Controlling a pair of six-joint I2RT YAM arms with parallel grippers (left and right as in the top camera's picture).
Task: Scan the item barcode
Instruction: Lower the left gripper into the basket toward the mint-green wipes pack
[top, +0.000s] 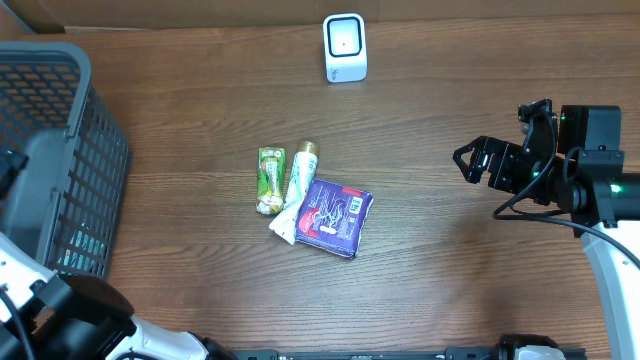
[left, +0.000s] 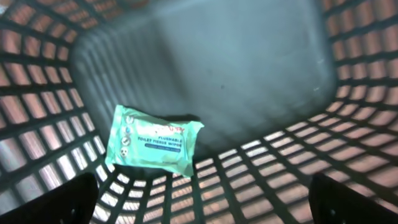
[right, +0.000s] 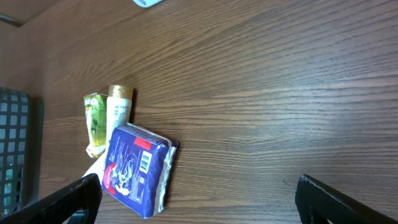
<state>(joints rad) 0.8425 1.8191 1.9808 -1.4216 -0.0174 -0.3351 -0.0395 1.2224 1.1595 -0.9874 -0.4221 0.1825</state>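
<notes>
Overhead: scanner (top: 345, 47) upper centre; blue packet (top: 335, 217), tube (top: 298, 190), green sachet (top: 270, 180) clustered mid-frame on wood-grain table (top: 480, 270). Basket (top: 100, 170) far left holds green pack (left: 155, 142), probably wipes. Left gripper (left: 205, 202), right gripper (right: 199, 199): jaws wide apart, empty.

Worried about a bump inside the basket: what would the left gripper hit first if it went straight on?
Likely the bare lattice of the basket, just right of the green wipes pack; depth is unclear.

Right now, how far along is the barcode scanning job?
Not done yet: one green wipes pack lies in the basket. In hand: nothing; the left gripper is open over the basket, the right gripper open above bare table. Left: a green sachet, a white tube and a purple pack lie mid-table, apart from the scanner.
</notes>
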